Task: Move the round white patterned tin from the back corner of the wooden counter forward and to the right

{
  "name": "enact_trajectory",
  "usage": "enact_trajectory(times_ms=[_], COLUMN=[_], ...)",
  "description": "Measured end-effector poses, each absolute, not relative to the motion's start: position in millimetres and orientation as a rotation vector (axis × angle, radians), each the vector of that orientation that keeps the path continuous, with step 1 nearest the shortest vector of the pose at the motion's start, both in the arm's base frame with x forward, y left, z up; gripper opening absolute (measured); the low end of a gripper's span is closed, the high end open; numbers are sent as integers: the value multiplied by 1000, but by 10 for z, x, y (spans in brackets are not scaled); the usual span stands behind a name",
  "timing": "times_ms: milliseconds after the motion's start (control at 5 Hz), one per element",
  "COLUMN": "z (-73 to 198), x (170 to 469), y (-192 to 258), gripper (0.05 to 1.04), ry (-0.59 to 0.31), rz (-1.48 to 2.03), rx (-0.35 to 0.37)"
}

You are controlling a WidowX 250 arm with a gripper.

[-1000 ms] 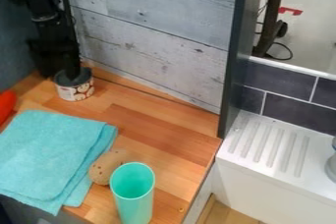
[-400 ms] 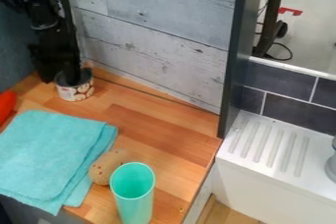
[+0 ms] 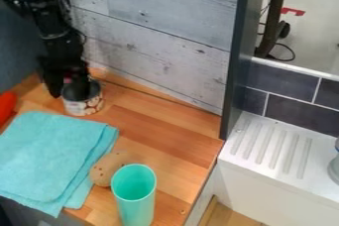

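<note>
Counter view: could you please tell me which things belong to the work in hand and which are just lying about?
In hand:
claw
patterned can, at its tip

Lying about:
turquoise cloth
speckled brown object
mint-green cup
orange-red object

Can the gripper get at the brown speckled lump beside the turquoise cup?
Probably, from above: the lump is uncovered on top. But the cup and cloth crowd its sides, and the gripper must first clear the patterned can.

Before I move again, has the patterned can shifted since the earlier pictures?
Yes: the patterned can has shifted down and slightly right in the view, closer to the unmoved turquoise cloth.
</note>
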State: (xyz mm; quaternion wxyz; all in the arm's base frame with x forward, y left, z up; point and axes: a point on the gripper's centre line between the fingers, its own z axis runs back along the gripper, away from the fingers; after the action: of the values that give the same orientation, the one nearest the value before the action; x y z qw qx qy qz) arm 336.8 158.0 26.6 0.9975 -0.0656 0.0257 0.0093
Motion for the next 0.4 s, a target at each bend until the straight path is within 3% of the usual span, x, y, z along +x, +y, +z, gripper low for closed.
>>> enact_trajectory(times_ms=[400], z=[205], x=[3607], y=[834], gripper=[1000], ry=[-59], rz=[-111], rx=[-290])
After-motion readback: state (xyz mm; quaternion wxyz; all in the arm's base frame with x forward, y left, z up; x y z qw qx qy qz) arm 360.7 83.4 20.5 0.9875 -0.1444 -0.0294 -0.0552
